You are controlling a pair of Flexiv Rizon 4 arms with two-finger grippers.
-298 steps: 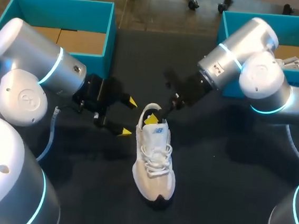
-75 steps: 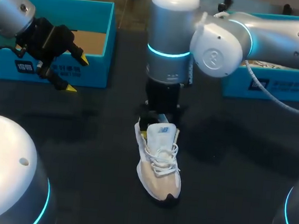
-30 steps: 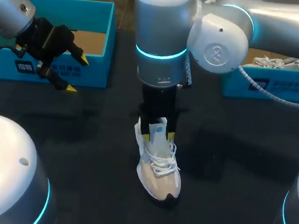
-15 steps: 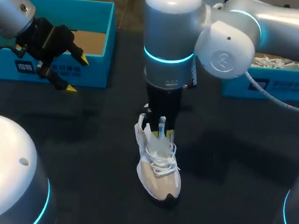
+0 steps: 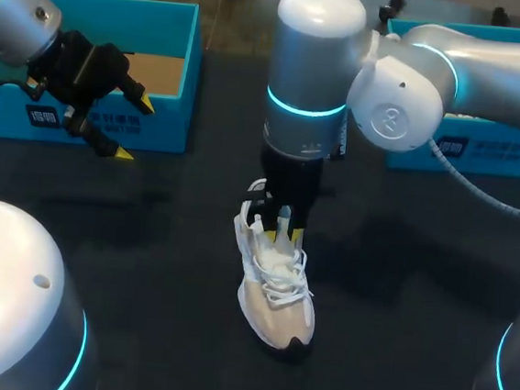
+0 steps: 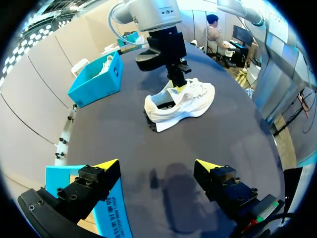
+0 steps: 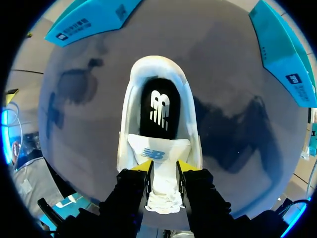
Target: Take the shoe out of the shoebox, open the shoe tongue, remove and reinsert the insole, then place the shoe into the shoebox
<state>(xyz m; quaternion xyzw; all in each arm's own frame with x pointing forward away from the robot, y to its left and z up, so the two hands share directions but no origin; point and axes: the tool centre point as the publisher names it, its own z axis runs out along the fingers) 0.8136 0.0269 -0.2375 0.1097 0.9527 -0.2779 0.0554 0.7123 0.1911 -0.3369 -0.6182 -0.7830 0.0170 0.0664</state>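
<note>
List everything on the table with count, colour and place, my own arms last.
table: one, dark.
shoe: one, white, mid-table, toe toward the robot.
tongue: one, white, clamped from both sides above the shoe's opening.
insole: one, black, inside the shoe.
left shoebox: one, teal, far left, open.
right shoebox: one, teal, far right, open.
second shoe: one, white, inside the right shoebox.
left gripper: one, yellow-tipped, open and empty, in front of the left shoebox.
right gripper: one, yellow-tipped, over the shoe, shut on the tongue.
</note>
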